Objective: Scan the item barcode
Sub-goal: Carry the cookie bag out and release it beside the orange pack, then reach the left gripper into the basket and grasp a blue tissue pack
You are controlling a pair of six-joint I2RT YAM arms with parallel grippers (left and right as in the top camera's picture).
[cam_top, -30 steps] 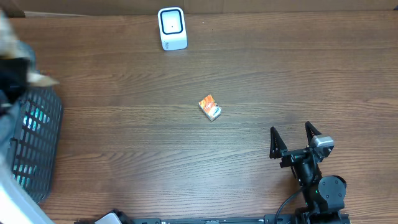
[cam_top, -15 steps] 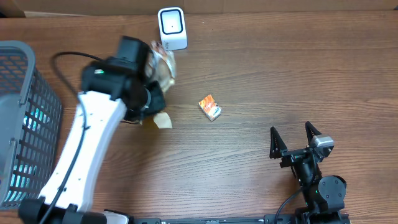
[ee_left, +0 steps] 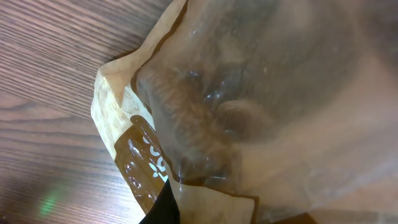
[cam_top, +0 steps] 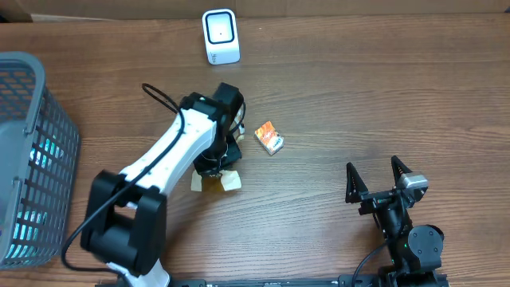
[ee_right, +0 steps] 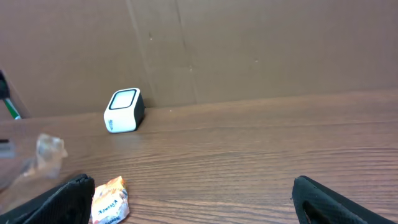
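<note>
Left gripper [cam_top: 213,163]: jaws fully closed. The wrist view is filled with crinkled clear film, so I judge it has the bag [cam_top: 217,182] pinched at its upper end. The bag hangs below the hand; cannot tell whether its lower corners touch the wood.

Step in hand, as I read it: set the bag down on the table.
- Scanner stands well ahead of the hand, at the far edge, its window facing up and toward the arms.
- No barcode visible in any view. The brown-and-cream label [ee_left: 140,162] sits low on the bag; the code may be there or on the hidden side.
- Open the jaws before lifting away so the bag does not drag.
- The film is limp and glossy: expect folds and glare. Let it lie flat, and lower it slowly onto the wood.

Right gripper [cam_top: 374,177]: jaws spread wide, holding nothing, parked well to the right of the working hand.

Surface and room:
- Table [cam_top: 358,96]: dark wood grain, flat.
- Cardboard wall [ee_right: 249,43] behind the scanner.
- Grey mesh basket [cam_top: 40,104] well off to the hand's left.
- Small orange packet [cam_top: 269,138] just right of the hand; steer around it.
</note>
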